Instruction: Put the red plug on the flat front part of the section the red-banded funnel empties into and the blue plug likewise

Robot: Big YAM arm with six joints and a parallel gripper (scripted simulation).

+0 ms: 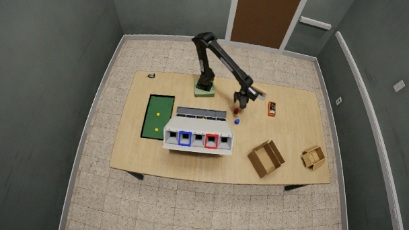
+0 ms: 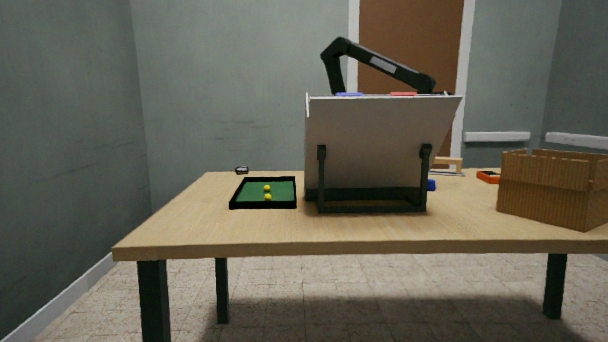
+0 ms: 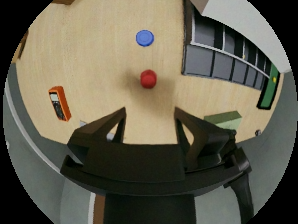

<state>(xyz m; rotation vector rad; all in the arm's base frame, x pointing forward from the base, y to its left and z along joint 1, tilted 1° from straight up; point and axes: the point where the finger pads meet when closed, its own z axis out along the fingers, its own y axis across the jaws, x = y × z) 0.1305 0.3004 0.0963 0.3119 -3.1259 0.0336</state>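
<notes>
Hovering beside the funnel stand (image 1: 198,125) (image 2: 372,145), the gripper (image 1: 239,105) (image 3: 150,111) holds nothing, fingers parted, apparently to straddle the red plug (image 1: 236,111) (image 3: 148,79), which sits beside the stand near the blue plug (image 1: 237,121) (image 2: 431,185) (image 3: 145,38).

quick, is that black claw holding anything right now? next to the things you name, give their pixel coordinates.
The black two-fingered gripper (image 1: 239,107) (image 3: 150,111): open, holding nothing; the round red plug (image 1: 236,111) (image 3: 148,79) lies beyond its fingertips.
</notes>
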